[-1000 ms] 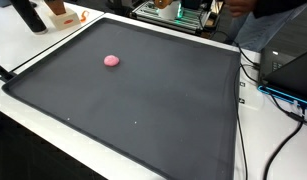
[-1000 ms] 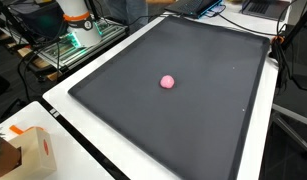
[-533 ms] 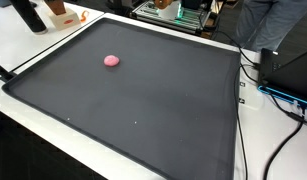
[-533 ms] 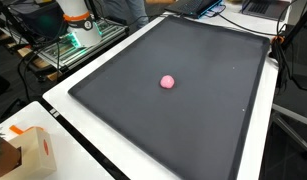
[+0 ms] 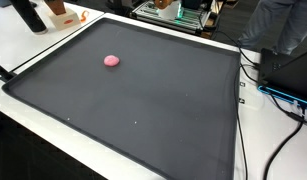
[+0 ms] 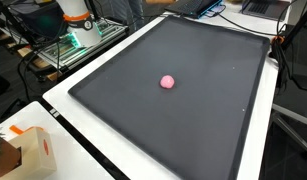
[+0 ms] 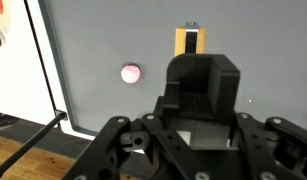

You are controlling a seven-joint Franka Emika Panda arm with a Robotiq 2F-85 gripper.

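Wrist view shows the gripper (image 7: pixel 196 145) up above the mat (image 7: pixel 103 35), jaws half closed on a yellow-and-black thing, while the ball (image 7: pixel 131 73) lies far off, untouched.

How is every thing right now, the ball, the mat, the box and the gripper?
black mat: spread flat on the table.
pink ball: lying loose on the black mat, nothing touching it.
gripper: half closed, holding a yellow-and-black thing, apart from the pink ball.
cardboard box: standing on the table, off the black mat.
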